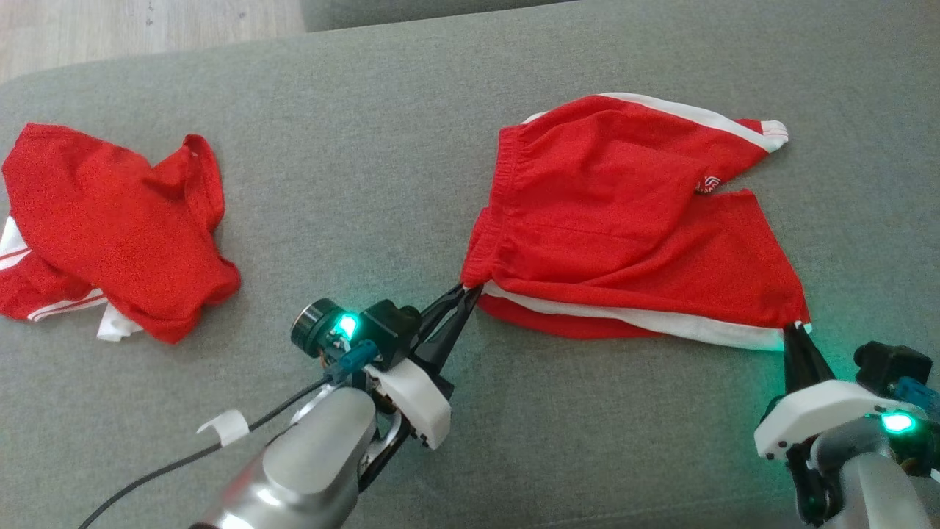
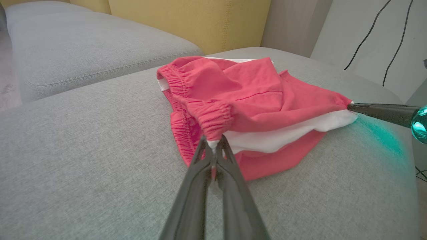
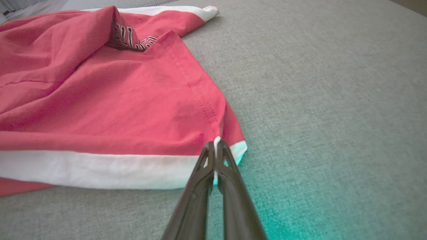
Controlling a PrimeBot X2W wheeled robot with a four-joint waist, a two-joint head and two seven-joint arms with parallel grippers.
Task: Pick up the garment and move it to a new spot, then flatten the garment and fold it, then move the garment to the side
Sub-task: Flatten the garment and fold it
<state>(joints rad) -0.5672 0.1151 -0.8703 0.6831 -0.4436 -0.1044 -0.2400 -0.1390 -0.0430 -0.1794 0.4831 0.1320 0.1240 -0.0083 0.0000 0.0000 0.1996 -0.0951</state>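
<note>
Head view: red shorts [image 1: 624, 213] lie spread on the grey sofa cushion [image 1: 367, 147]. The left pincer [image 1: 470, 290] is clamped on their waistband corner, and the right pincer [image 1: 794, 328] is clamped on the hem corner. A crumpled red garment [image 1: 110, 220] lies well apart.

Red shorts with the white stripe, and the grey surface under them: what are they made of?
Red shorts with white side stripe: thin matte fabric, probably cotton or polyester; soft wrinkles, gathered elastic waistband, stitched hem. Grey cushioned surface: coarse woven upholstery, matte; heathered weave texture shows up close.
</note>
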